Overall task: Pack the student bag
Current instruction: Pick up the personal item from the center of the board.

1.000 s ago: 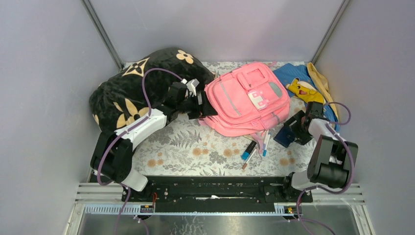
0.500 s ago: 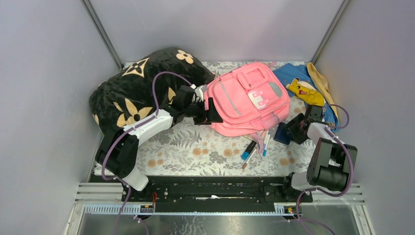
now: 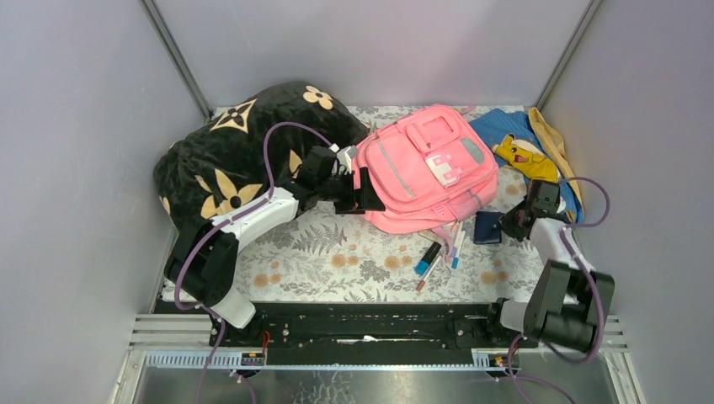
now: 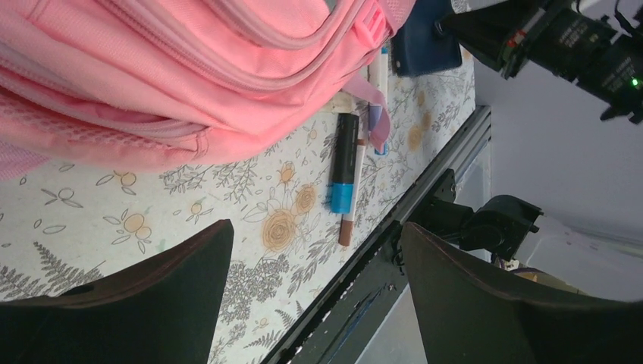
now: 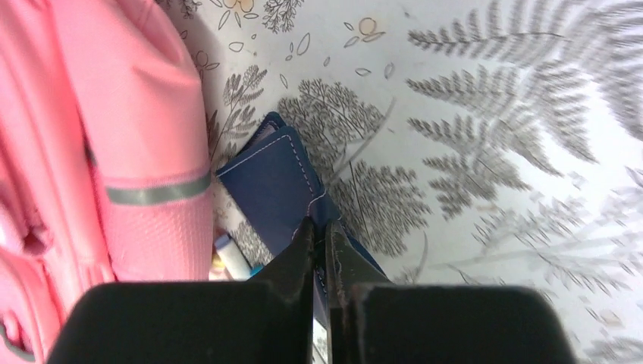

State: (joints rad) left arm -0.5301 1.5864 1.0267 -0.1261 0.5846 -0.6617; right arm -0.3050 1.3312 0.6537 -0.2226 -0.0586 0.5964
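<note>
**Two arms, one pink bag on the table**

Some pens (image 3: pixel 438 252) lie closest, on the flowery table (image 3: pixel 337 257). One is a black marker (image 4: pixel 343 163) with a blue end. Their far tips sit right at the near edge of the bag (image 3: pixel 421 168), and a pink strap (image 4: pixel 377 114) lies across them.

Just to the right of the pens is a small dark blue wallet (image 3: pixel 487 227). It is tilted up, right beside the bag's near right corner. The right gripper (image 3: pixel 508 225) reaches in from the right side. Its two fingers are pinched tight on the wallet's edge (the right wrist view shows a thin strip of blue caught between them).

The left gripper (image 3: pixel 364 192) is a bit farther back, at the left side of the bag. Its fingers (image 4: pixel 152 296) stand wide apart. Between them the left wrist view shows the table, with the pink bag just past them.

The bag lies flat in the middle of the table, toward the back. Its front pockets and white-and-pink patch (image 3: pixel 444 171) face up.

A big black pillow (image 3: pixel 227 160) with tan flowers sits just beside the bag on the left. A blue cloth (image 3: pixel 501 126) with a yellow cartoon figure (image 3: pixel 524 153) lies just beside it on the right, in the far corner.
</note>
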